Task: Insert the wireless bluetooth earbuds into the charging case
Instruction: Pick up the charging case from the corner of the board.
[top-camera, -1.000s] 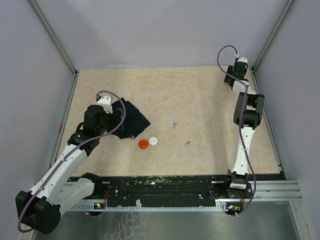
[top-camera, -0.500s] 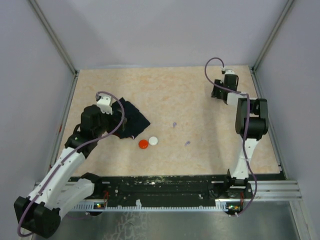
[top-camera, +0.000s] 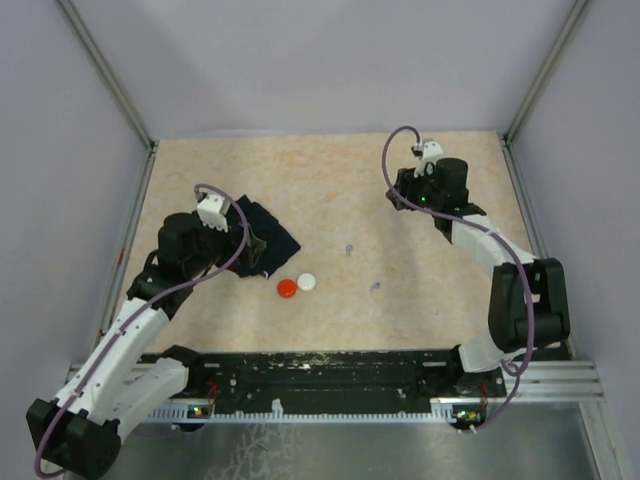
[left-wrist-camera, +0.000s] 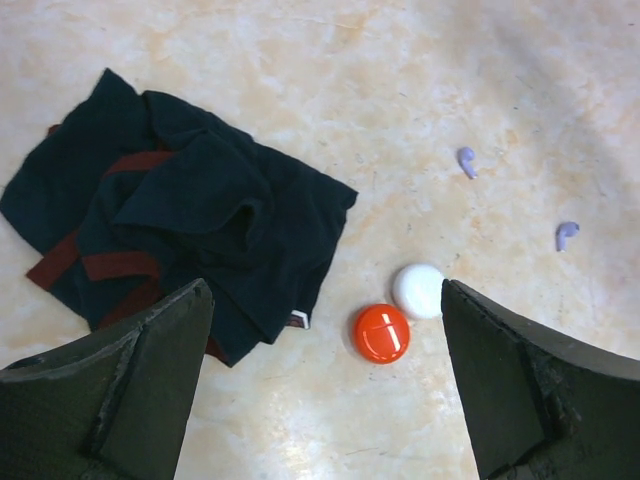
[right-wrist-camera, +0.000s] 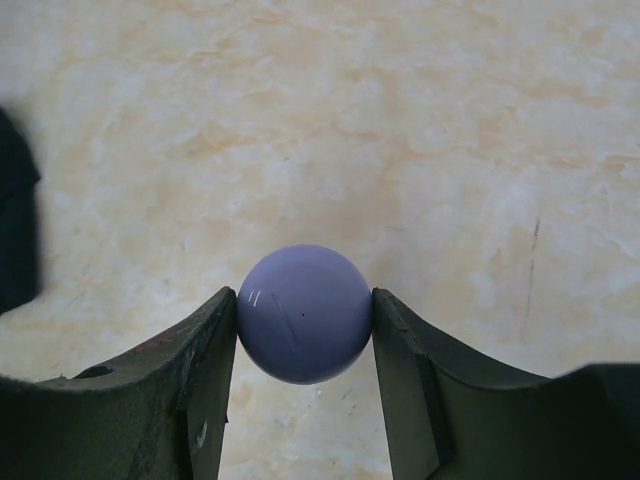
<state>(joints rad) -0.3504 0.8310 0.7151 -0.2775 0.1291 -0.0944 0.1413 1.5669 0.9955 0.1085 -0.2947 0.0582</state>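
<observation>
lavender earbuds (left-wrist-camera: 466, 160): two tiny curved pieces, both loose on the table (top-camera: 300, 170), in no case and in no gripper.
far earbud (top-camera: 348, 248): alone around mid-table, touching nothing.
near earbud (top-camera: 375, 286): right of the white disc, closer to the arm bases, apart from the far earbud.
lavender charging case (right-wrist-camera: 304, 313): round and smooth, pinched between the right fingers over the far right part of the table. Seam or lid not discernible; lifted off the surface. Well apart from both earbuds.
right gripper (right-wrist-camera: 305, 300): clamped on the lavender charging case, one finger pressed against each side; arm reaching out toward the far right area.
white disc (top-camera: 306, 282): on the table between the near earbud and the red disc.
red disc (top-camera: 287, 288): just left of the white disc, touching it or nearly so.
dark cloth (top-camera: 265, 240): crumpled navy fabric with reddish stripes, on the left part of the table, one corner near the red disc.
left gripper (left-wrist-camera: 325, 290): fingers spread wide, nothing between them, hovering at the near edge of the dark cloth; both discs framed between the fingers in the wrist view.
surroundings: beige marbled tabletop, plain grey walls on three sides.
</observation>
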